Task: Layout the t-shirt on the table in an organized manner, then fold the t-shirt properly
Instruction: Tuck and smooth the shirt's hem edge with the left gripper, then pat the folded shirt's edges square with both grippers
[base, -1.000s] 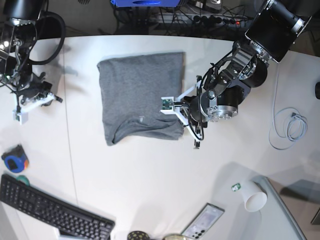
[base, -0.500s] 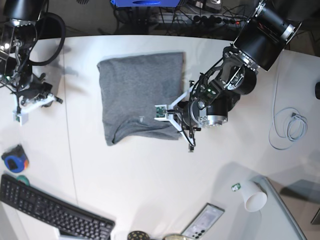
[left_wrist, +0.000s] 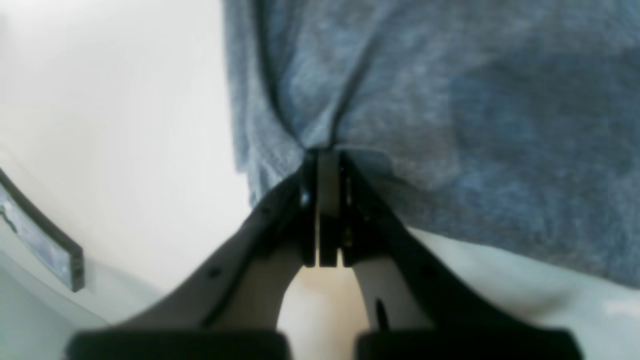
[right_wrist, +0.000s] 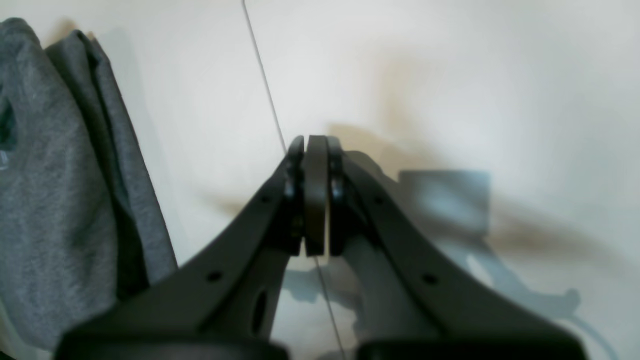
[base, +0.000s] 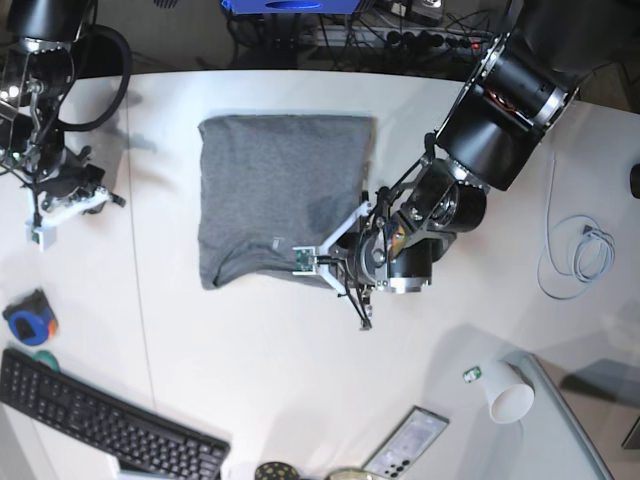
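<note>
Left gripper (left_wrist: 327, 165): jaws pressed together on a pinch of the shirt (base: 280, 190); creases in the cloth run out from the fingertips in the left wrist view. In the base view it sits at the shirt's near right part, over the cloth.
Left arm (base: 470, 150): comes in from the far right of the base view, black drum-shaped joints bent down toward the shirt.
Shirt: grey, folded into a rough rectangle on the table (base: 300, 370), left of centre in the base view. Far edge straight; near edge uneven, its near left corner rounded and rolled under. A small pale mark shows close to the near edge.
Right gripper (right_wrist: 315, 150): jaws closed, nothing between them, above bare white table. The table seam (right_wrist: 265, 80) passes right under the fingertips; a stacked edge of the shirt lies at the left of the right wrist view, well apart from the jaws.
Right arm (base: 45, 140): at the far left of the base view, away from the shirt.
Table: white, curved dark far edge.
Keyboard (base: 100, 425): black, near left corner.
Paper cup (base: 505, 395): white, on its side, near right.
Phone (base: 405, 442): near edge, left of the cup.
Cable (base: 580, 250): pale, coiled at the right.
Blue object (base: 28, 320): small, left edge, above the keyboard.
</note>
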